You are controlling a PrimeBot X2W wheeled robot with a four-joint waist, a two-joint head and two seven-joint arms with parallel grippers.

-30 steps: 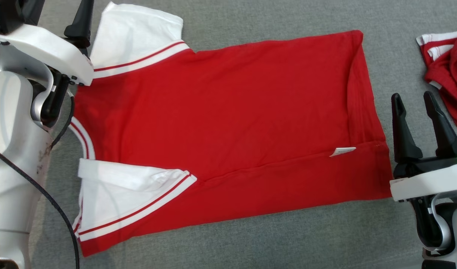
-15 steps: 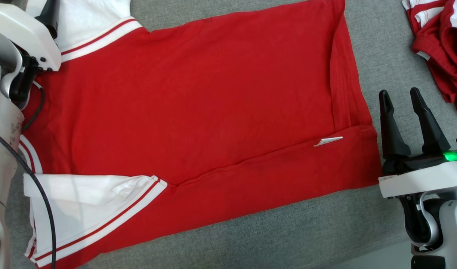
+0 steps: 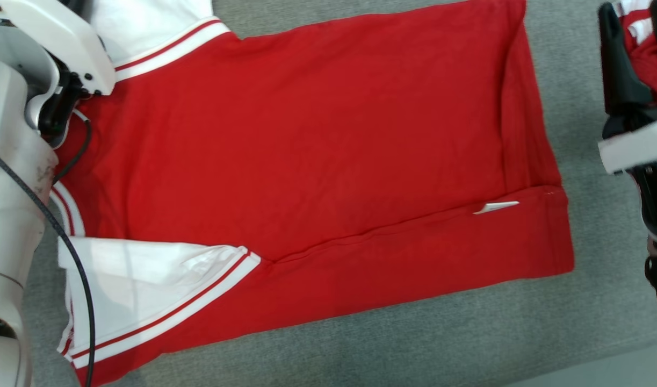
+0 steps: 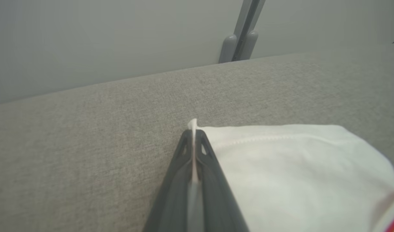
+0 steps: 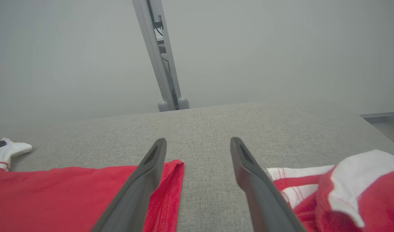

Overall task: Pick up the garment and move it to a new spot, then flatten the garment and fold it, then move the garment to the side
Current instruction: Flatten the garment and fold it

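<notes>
garment: a red T-shirt [image 3: 317, 140] with white sleeves, spread flat on the grey cloth-covered desk [image 3: 414, 333], neck end to the left and hem to the right.
far sleeve [image 4: 296, 167]: white, at the far left of the shirt.
near sleeve [image 3: 145, 279]: white with a red stripe, folded inward over the shirt at the near left.
left gripper [image 4: 193, 133]: fingers closed, gripping the red T-shirt by the far sleeve's edge. A thin strip of white cloth shows between them, low at the desk.
right gripper [image 5: 198, 141]: fingers spread wide and holding nothing, over the bare strip of desk just right of the hem.
label [image 3: 495, 207]: small and white, near the hem.
other clothes [image 5: 345, 190]: a crumpled red-and-white heap at the far right, apart from the shirt.
</notes>
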